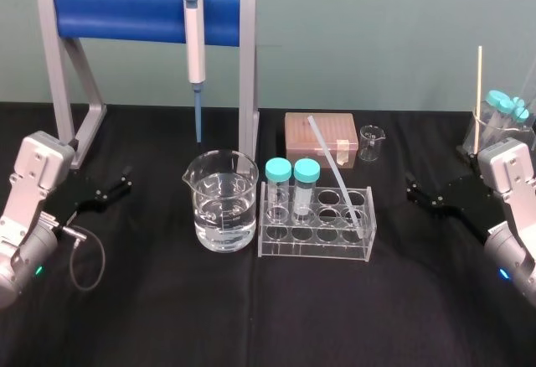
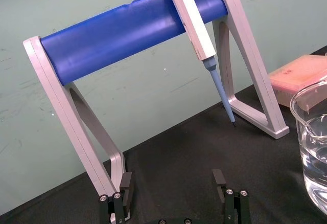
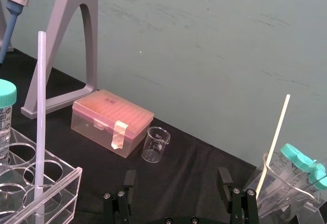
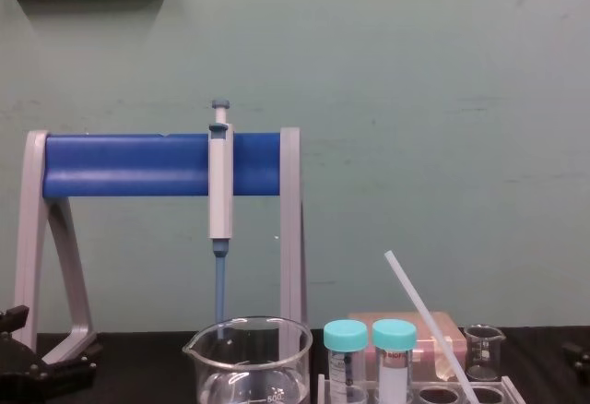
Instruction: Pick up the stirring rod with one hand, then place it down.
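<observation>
In the head view we see the stirring rod (image 1: 336, 176) standing tilted in the clear tube rack (image 1: 314, 250). Its foot sits in a hole at the rack's right end and its top leans toward 11 o'clock, across the pink tip box (image 1: 301, 136). Two teal-capped tubes (image 1: 306, 170) stand at the rack's left end. The big beaker (image 1: 222, 204) of clear liquid is just beside the rack at 9 o'clock, and the small beaker (image 1: 371, 143) is at 1 o'clock. The left gripper (image 1: 126, 178) lies low over the black table (image 1: 251, 317) at 9 o'clock. The right gripper (image 1: 414, 189) is at 3 o'clock. Both are well apart from the rod.

In the left wrist view, we find the left gripper's fingers spread wide with nothing between them. Beyond them are the stand (image 2: 122, 37) with its blue bar and the hanging pipette (image 2: 193, 24).

In the right wrist view, the right gripper's fingers are likewise spread and empty. The rod rises from the rack beyond them, untouched. A pale stick (image 3: 273, 142) leans in a clear vessel (image 3: 278, 193) near one finger.

In the chest view, the rod slants from the rack up toward 11 o'clock, its top above the teal caps. The pipette hangs straight down at 12 o'clock over the big beaker.
</observation>
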Motion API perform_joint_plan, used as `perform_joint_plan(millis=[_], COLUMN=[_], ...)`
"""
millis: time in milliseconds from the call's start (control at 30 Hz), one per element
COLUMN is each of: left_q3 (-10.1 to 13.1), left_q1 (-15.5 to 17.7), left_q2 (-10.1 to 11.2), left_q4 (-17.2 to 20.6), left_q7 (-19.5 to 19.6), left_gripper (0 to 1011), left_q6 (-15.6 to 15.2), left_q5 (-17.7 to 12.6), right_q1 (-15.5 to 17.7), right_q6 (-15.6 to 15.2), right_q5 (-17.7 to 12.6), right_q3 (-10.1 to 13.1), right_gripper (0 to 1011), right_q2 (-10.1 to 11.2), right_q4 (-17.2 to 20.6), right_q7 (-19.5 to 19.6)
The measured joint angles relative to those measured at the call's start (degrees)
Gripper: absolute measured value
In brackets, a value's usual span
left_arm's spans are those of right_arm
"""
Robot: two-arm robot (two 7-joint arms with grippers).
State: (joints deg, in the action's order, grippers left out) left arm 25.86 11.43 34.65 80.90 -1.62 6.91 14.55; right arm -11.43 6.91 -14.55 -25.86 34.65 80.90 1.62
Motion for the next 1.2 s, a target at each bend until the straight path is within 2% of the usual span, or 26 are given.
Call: perform_joint_plan(millis=[867, 1200], left_q3=[0.00, 0.00], left_q1=[0.00, 0.00], left_q2=[0.00, 0.00], left_q4=[0.00, 0.00], left_q7=[0.00, 0.00], left_gripper=[1000, 1000], left_q6=[0.00, 0.00], left_q5=[0.00, 0.00], right_q1=[0.00, 0.18], right_q6=[0.00, 1.92], right_q5=[0.02, 1.91], right_q3=[0.03, 1.52], right_gripper=[1000, 1000], right_q2=[0.00, 0.01], right_q4=[0.00, 1.27], right_q7=[-0.03, -1.37])
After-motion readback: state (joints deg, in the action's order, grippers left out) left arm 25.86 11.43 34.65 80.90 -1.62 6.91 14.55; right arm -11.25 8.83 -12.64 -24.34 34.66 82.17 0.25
